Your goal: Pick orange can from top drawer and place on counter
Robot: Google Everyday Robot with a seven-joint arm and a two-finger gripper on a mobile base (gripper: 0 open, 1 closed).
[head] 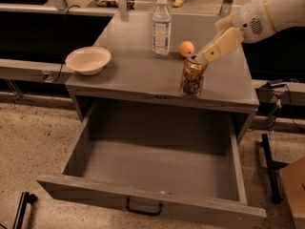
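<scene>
The orange can [193, 77] stands upright on the counter [128, 73], near its front edge and right of the middle. My gripper [210, 44] is just above and to the right of the can, open. Its lower finger [218, 46] slants down, with its tip at the can's top rim. The arm reaches in from the upper right. The top drawer [157, 168] is pulled fully out below the counter and holds nothing. Its dark handle [143, 207] shows on the front panel.
A water bottle [161, 27] stands at the back middle of the counter. A round orange fruit [186, 48] lies beside it, just behind the can. A pale bowl [88, 59] sits at the counter's left edge. A dark stand [269, 166] is on the floor at the right.
</scene>
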